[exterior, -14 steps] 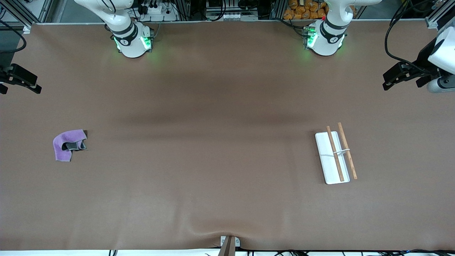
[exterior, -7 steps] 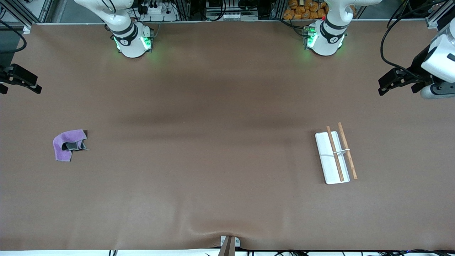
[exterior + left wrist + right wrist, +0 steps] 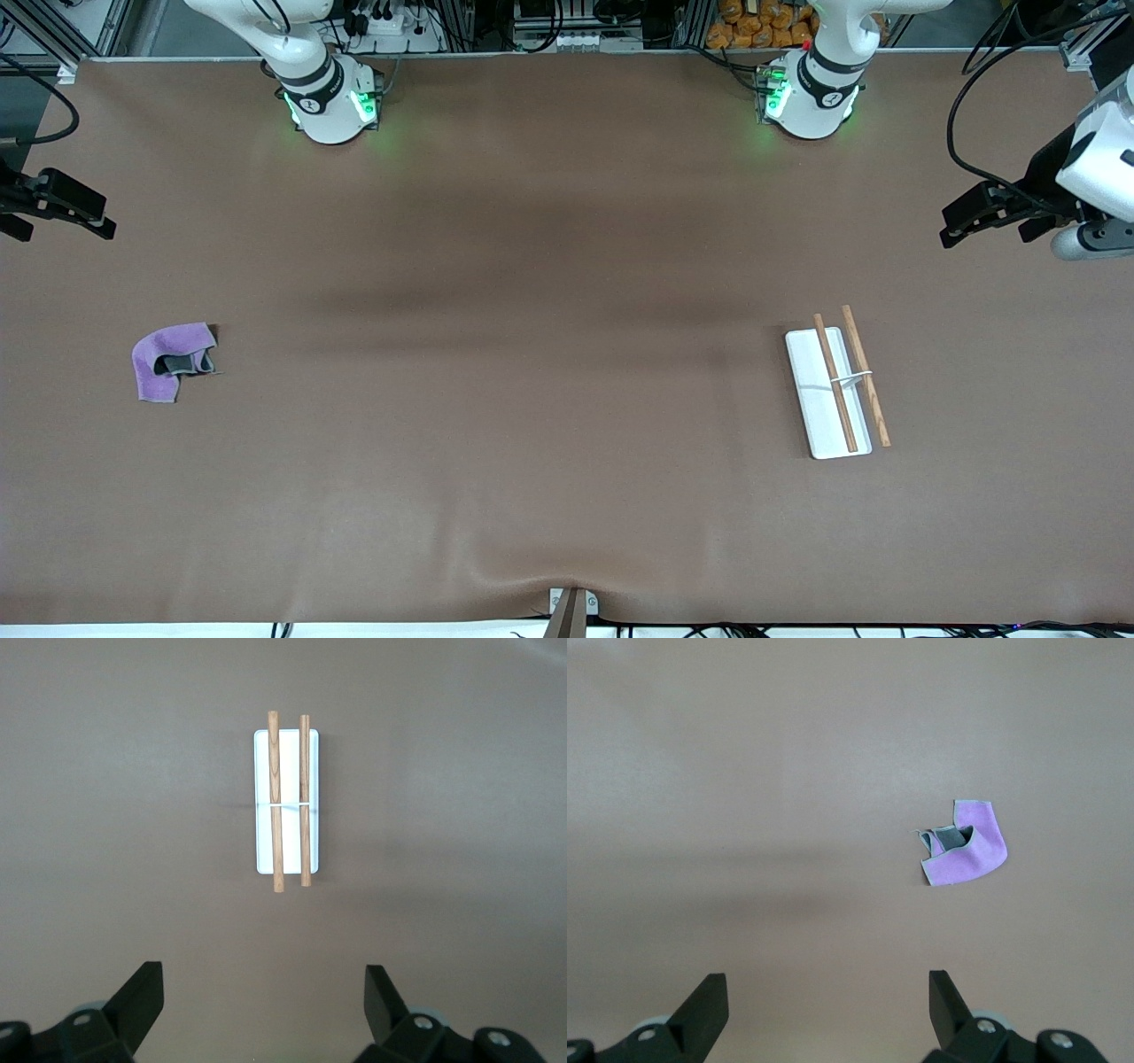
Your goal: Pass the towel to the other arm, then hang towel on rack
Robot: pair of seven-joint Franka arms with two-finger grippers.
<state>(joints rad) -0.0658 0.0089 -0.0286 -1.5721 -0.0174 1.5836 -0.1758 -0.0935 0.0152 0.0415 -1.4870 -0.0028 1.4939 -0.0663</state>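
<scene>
Right gripper (image 3: pixel 66 217) is hovering at nine o'clock over the desk (image 3: pixel 549 399) edge, fingers (image 3: pixel 709 1005) spread fully apart, holding nothing. The towel (image 3: pixel 171 361) is lying crumpled toward the right arm's end — purple, a grey fold showing. It will likely handle light and limp; a pinch on a raised fold looks best. The rack (image 3: pixel 833 390) is sitting at three o'clock. Left gripper (image 3: pixel 983 213) is hanging above the desk at two o'clock, fingers (image 3: pixel 146 997) wide and empty.
</scene>
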